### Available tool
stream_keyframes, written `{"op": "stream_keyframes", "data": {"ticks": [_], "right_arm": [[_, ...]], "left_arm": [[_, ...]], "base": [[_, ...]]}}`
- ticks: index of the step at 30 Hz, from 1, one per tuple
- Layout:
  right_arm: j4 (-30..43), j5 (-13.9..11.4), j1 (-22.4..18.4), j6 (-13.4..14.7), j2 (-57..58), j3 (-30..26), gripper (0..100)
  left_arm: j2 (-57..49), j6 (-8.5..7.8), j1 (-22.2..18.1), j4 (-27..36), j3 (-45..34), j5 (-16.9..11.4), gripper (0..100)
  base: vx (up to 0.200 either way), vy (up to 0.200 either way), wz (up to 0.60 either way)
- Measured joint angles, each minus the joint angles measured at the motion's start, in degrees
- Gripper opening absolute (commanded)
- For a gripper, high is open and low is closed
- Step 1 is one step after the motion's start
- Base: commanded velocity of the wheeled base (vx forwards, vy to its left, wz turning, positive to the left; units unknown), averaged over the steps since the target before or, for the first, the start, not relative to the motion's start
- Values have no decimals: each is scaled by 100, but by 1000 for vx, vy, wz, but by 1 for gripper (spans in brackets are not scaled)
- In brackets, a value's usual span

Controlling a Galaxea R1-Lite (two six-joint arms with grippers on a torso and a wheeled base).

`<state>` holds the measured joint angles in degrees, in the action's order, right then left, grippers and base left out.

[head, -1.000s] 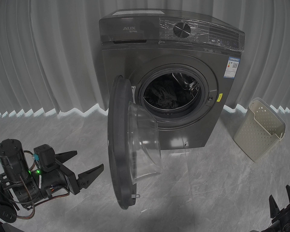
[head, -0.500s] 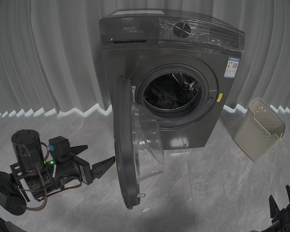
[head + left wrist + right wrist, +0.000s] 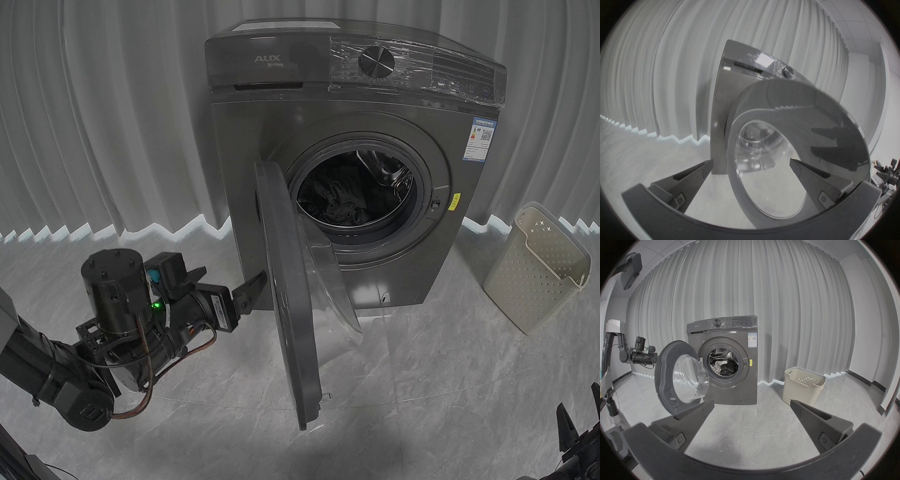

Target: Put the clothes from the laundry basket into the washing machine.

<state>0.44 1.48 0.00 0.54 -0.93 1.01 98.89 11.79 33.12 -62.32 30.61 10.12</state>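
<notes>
Already the clothes (image 3: 334,197) lie inside the washer (image 3: 350,119). They form a dark crumpled heap low in the drum (image 3: 381,172), bunched toward its left side, with no clear long axis. The door (image 3: 284,294) hangs from hinges on the washer's left and juts out over the floor (image 3: 437,375). It is nearly edge-on in the head view, its round frame upright and its clear bowl facing right.

The left hand (image 3: 750,161) is at the door's outer face, spread wide and holding nothing. One fingertip (image 3: 257,282) looks to meet the frame (actual contact I cannot confirm). The right hand (image 3: 750,403) hangs low and well back from the washer, also wide and holding nothing.

The basket (image 3: 537,269) stands on the floor to the washer's right, near the curtain (image 3: 94,125), mouth up. A white and blue label (image 3: 480,140) sits at the upper right of the washer's front. A small yellow sticker (image 3: 454,201) is beside the door opening. The print on both is too small to read. A round dial (image 3: 376,61) sits on the top panel.
</notes>
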Motion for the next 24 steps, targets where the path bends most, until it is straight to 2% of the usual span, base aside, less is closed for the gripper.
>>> {"op": "stream_keyframes", "data": {"ticks": [9, 13, 17, 21, 24], "right_arm": [[0, 0, -2, 0, 0, 0, 100], [0, -2, -10, 0, 0, 0, 100], [0, -6, -11, 0, 0, 0, 100], [0, -6, -11, 0, 0, 0, 100], [0, -6, -7, 0, 0, 0, 100]], "left_arm": [[-512, 9, 39, 38, -729, 22, 100], [-719, 15, 91, 84, -796, 17, 100], [-551, 30, 168, 104, -569, 17, 100], [-127, 48, 213, 150, 87, 20, 100], [238, 169, 238, 233, 677, 44, 100]], "base": [[0, 0, 0], [0, 0, 0], [0, 0, 0], [0, 0, 0], [0, 0, 0]]}}
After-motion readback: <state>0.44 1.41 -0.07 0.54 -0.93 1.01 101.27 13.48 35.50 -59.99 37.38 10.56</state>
